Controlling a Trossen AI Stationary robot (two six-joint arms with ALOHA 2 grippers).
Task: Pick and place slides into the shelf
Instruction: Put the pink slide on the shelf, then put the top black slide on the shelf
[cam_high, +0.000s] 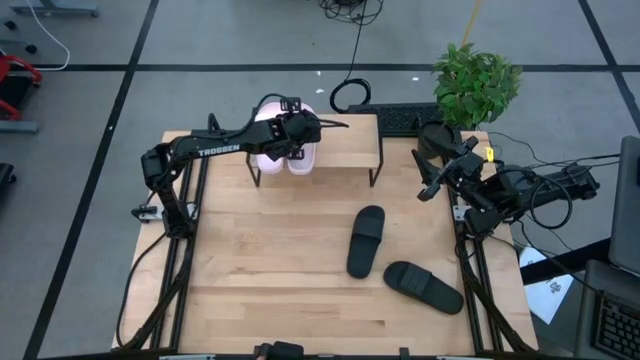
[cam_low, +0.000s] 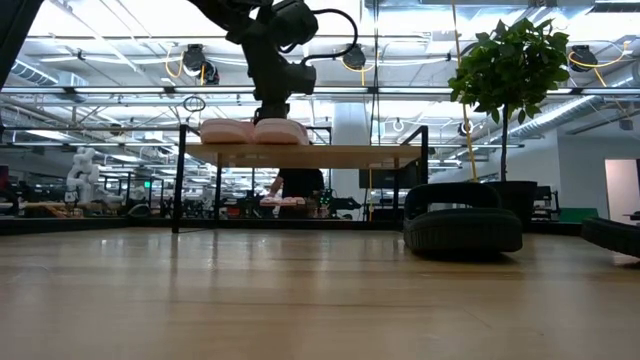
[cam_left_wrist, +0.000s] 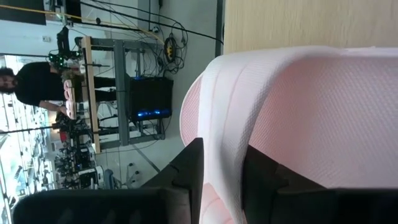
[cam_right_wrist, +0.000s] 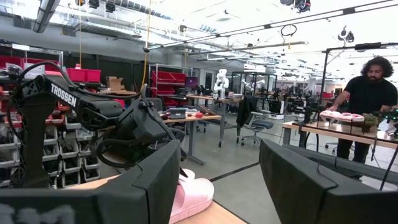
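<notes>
Two pale pink slides (cam_high: 280, 152) lie side by side, soles down, on the left end of the shelf (cam_high: 345, 140), a wooden board on black legs at the table's far edge. My left gripper (cam_high: 303, 130) stands over the right one of the pair (cam_low: 281, 130), shut on its strap. Two black slides (cam_high: 366, 240) (cam_high: 423, 286) lie on the tabletop, right of the middle. My right gripper (cam_high: 432, 183) hangs open and raised at the table's right edge, with nothing between its fingers (cam_right_wrist: 155, 180). My left gripper (cam_left_wrist: 224, 186) pinches the edge of the pink slide's broad strap (cam_left_wrist: 227, 143) between its two fingers, one finger (cam_left_wrist: 186, 174) on the inner side of the strap and the other on its outer face. The fingers slant down from the left. The slide lies level on the shelf top.
A potted plant (cam_high: 475, 80) and a keyboard (cam_high: 405, 118) stand to the right of the shelf. The shelf top right of the pink pair shows bare wood. A person (cam_right_wrist: 367, 93) works at a far table in the room behind.
</notes>
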